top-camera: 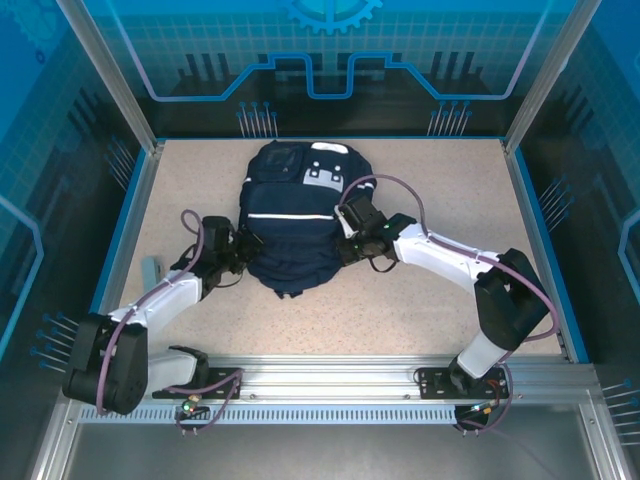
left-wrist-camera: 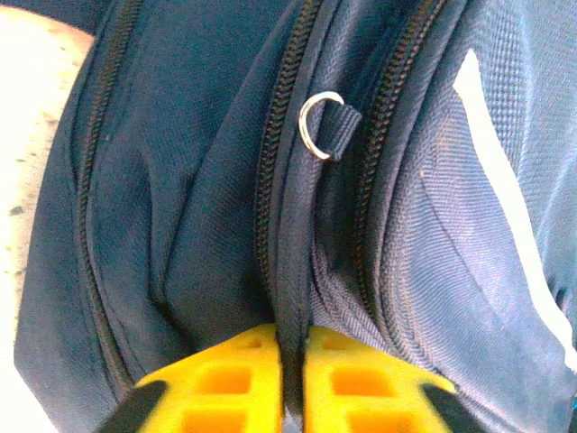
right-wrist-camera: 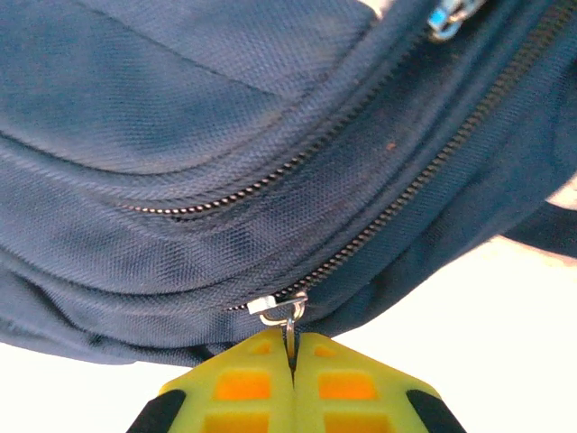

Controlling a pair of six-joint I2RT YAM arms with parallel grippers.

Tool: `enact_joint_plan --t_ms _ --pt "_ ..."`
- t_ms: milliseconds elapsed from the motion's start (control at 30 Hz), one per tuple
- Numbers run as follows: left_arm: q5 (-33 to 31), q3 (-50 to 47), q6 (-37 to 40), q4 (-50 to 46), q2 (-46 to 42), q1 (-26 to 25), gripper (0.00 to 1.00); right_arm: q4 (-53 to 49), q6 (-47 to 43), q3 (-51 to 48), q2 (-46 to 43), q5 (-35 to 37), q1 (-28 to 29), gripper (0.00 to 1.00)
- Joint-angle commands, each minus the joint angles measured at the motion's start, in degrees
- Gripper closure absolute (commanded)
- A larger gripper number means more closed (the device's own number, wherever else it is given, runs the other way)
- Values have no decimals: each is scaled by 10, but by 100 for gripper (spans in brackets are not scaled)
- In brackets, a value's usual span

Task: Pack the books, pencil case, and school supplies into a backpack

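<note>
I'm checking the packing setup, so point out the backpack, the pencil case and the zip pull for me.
backpack [top-camera: 295, 240]: top view, front panel below the white stripe.
pencil case [top-camera: 151, 270]: top view, its middle.
zip pull [right-wrist-camera: 290, 317]: right wrist view, metal tab below the slider.

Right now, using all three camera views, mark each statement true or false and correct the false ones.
1. The right gripper is shut on a metal zipper pull of the backpack. True.
2. The backpack stands upright. False: it lies flat on the table.
3. The left gripper pinches a ridge of backpack fabric between two zippers. True.
4. The pencil case rests on top of the backpack. False: it lies on the table, apart from the backpack, on the left arm's side.
</note>
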Motion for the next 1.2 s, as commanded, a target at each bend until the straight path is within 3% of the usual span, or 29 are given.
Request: enact_joint_plan --t_ms 0,233,400,567,833,1167 --pt "-28 21 36 -78 -39 27 72 29 -15 26 14 -83 27 100" --pt "33 30 23 -140 -98 31 51 89 19 68 72 -150 58 100" --pt "98 -4 -40 -81 -113 29 49 105 27 100 99 -184 69 100" --pt "116 -15 -70 -29 -90 23 50 103 27 104 102 -186 73 100" --pt "68 -11 -76 -32 -67 17 58 91 24 94 92 -169 73 100" --pt "63 -9 -64 0 -14 17 86 49 -6 73 57 -60 66 100"
